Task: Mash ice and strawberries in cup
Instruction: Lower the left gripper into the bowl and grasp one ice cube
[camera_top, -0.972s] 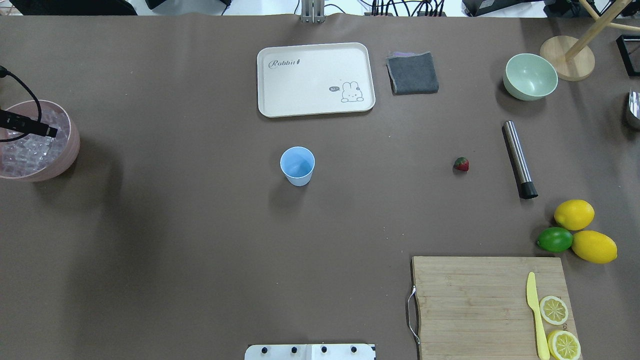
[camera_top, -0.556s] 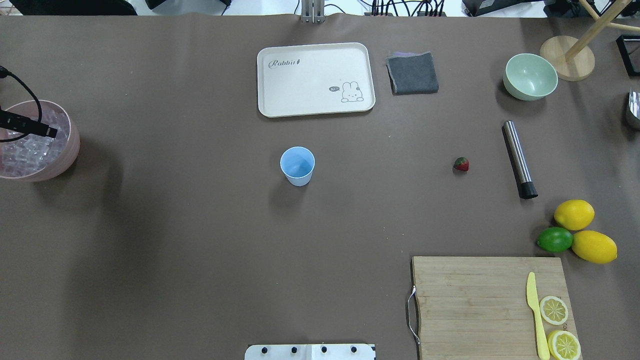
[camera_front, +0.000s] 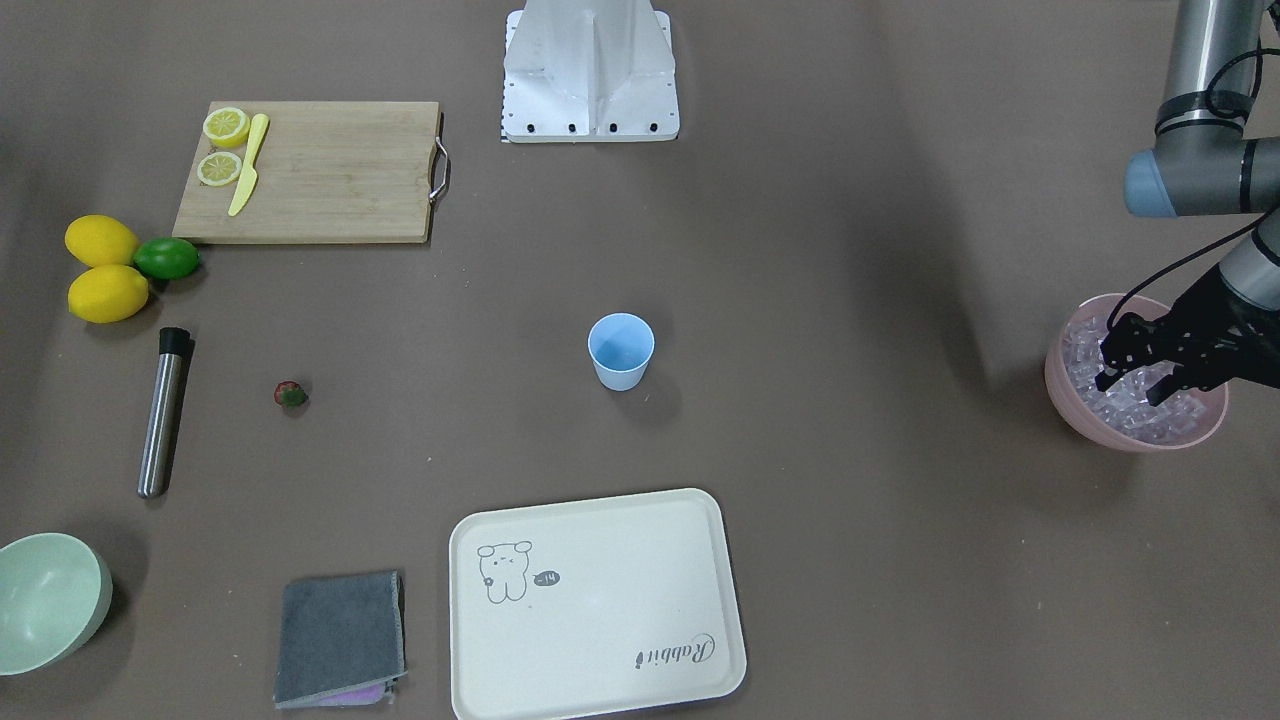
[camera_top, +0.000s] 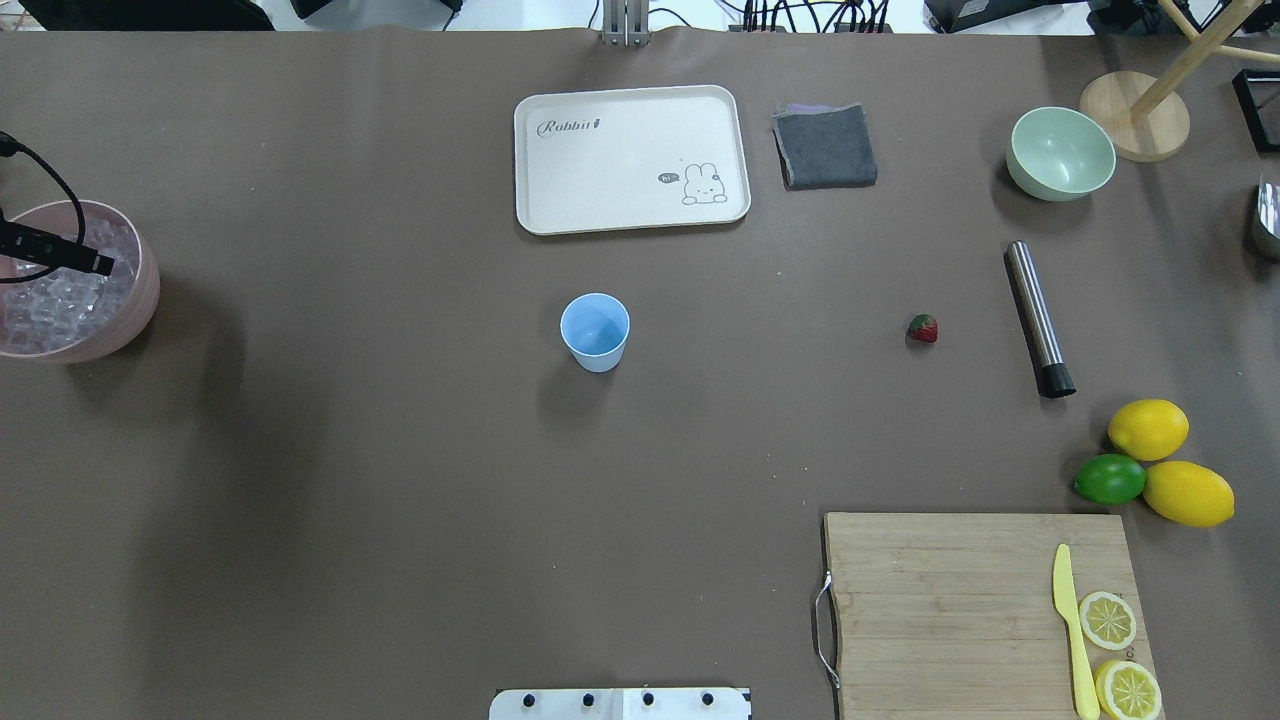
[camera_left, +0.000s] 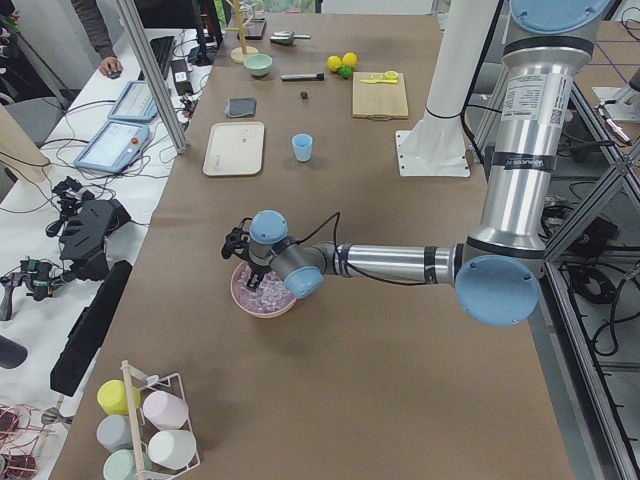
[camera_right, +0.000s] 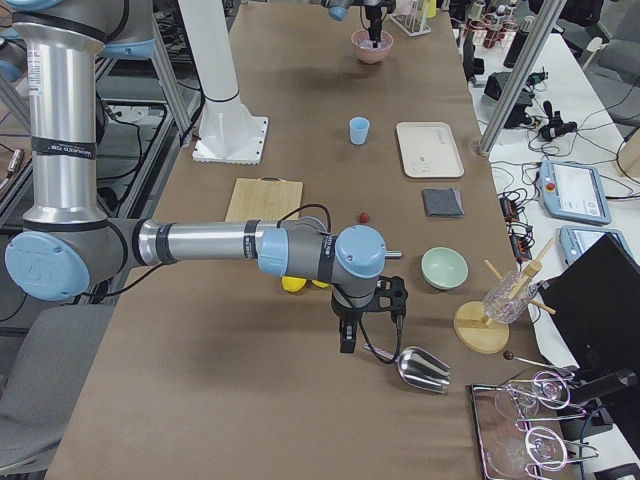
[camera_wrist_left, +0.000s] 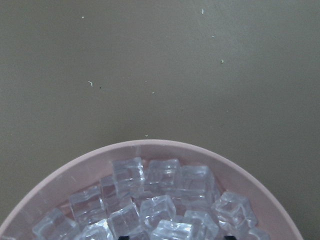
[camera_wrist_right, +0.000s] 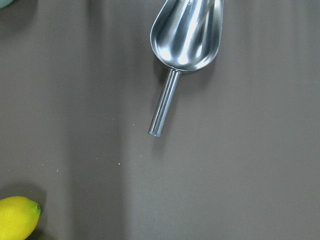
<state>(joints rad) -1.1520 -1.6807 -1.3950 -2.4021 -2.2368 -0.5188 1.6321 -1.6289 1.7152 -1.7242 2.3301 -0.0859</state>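
Front-facing exterior view: fetching ice is the step in hand, with the left gripper (camera_front: 1132, 384) poised in the pink bowl (camera_front: 1058, 392).
Its fingers (camera_front: 1106, 379) are spread apart, tips down among the ice (camera_front: 1085, 350), with nothing clamped. The next move probably calls for closing on one cube, lifting clear and carrying it to the cup (camera_front: 620, 350), which stands upright mid-table, apparently empty and well apart from the bowl. The strawberry (camera_front: 290, 395) lies on the table near a metal rod (camera_front: 162, 410). The right gripper (camera_right: 360, 335) hangs over a scoop (camera_wrist_right: 187, 35); its fingers are apart.
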